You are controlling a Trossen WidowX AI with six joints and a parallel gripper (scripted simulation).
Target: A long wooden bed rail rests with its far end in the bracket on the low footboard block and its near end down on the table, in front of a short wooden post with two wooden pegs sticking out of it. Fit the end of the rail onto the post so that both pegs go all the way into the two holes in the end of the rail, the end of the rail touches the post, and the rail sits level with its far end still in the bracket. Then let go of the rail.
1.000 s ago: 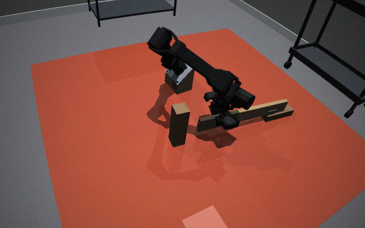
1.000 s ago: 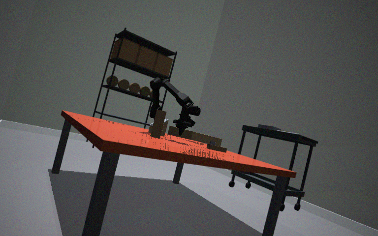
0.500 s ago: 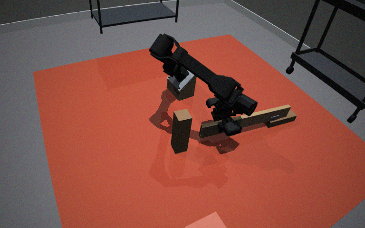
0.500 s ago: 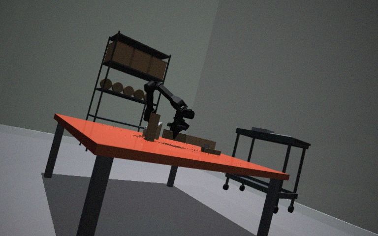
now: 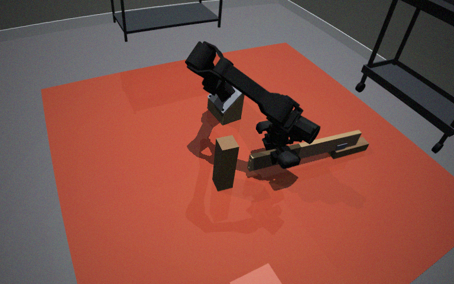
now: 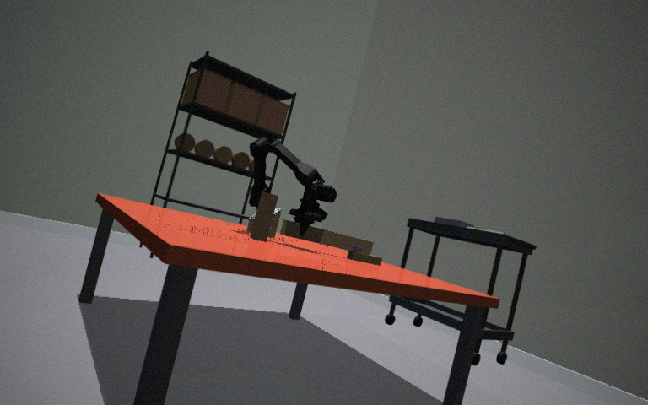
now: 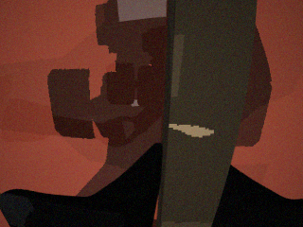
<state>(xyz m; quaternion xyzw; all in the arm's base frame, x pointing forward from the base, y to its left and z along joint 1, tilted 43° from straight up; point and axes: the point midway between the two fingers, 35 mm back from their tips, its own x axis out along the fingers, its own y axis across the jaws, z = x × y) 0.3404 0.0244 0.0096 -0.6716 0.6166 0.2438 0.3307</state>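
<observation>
Jaws clamped across the rail [image 5: 321, 144] near its post-side end, gripper [image 5: 282, 154] straddling the plank. Far end seated in the bracket [image 5: 341, 145] on the low block [image 5: 351, 149]; near end lifted, just short of the post [image 5: 226, 162], not touching. Likely stiff, light, square-edged matt wood. Best held close to the holed end for steering. Pegs hidden.
</observation>
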